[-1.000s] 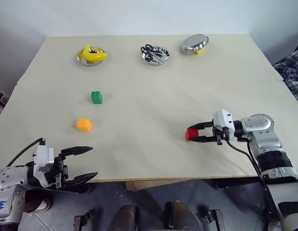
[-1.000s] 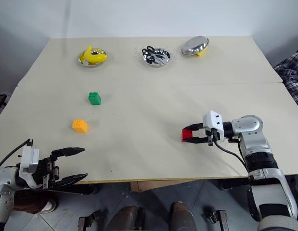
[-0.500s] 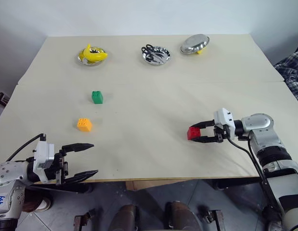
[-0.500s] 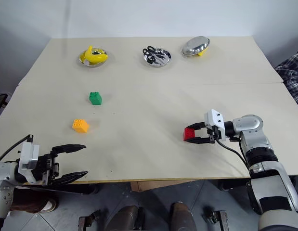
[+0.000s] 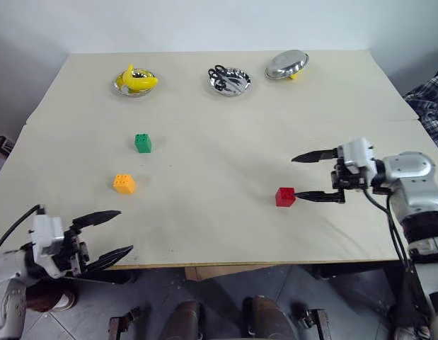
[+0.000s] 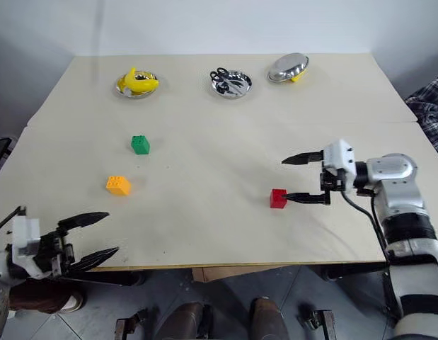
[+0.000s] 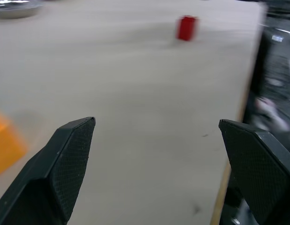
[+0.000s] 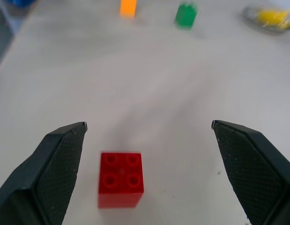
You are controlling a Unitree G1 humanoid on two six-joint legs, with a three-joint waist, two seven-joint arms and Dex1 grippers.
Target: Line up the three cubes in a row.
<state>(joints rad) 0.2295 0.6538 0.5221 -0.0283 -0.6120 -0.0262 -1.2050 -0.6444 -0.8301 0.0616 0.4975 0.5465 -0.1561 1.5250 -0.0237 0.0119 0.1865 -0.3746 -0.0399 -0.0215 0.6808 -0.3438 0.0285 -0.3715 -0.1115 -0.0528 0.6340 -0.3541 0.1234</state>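
Although the red cube [image 6: 278, 197] sat alone on the tabletop [image 6: 204, 92], well apart from the other two, your right gripper [image 6: 298, 178] hung released above and just beside it, jaws spread wide, the lower finger close by the block's right face; whether it touched you could not tell. Your left gripper [image 5: 107, 232] was released too, jaws wide, hovering at the near left edge of the tabletop and grasping nothing.

The green cube [image 5: 142, 143] stood on the left side, with the orange-yellow cube [image 5: 123, 183] nearer you and slightly to its left. Those two already made a short line running away from you, and the red one lay far off to the right of it, so the row was not yet formed.

You could have expected these blocks to be light, rigid plastic: no give under the fingers, and smooth flat sides that might slip or twist if pinched off-centre. The studded top, plain in the right wrist view, offered a poor surface. The better hold was across two opposite flat side faces, low and centred, jaws square to them. Being so light, a block would likely skid if nudged by one finger first.

A banana [image 5: 136, 79] lay in a dish at the far edge, beside two other metal dishes.
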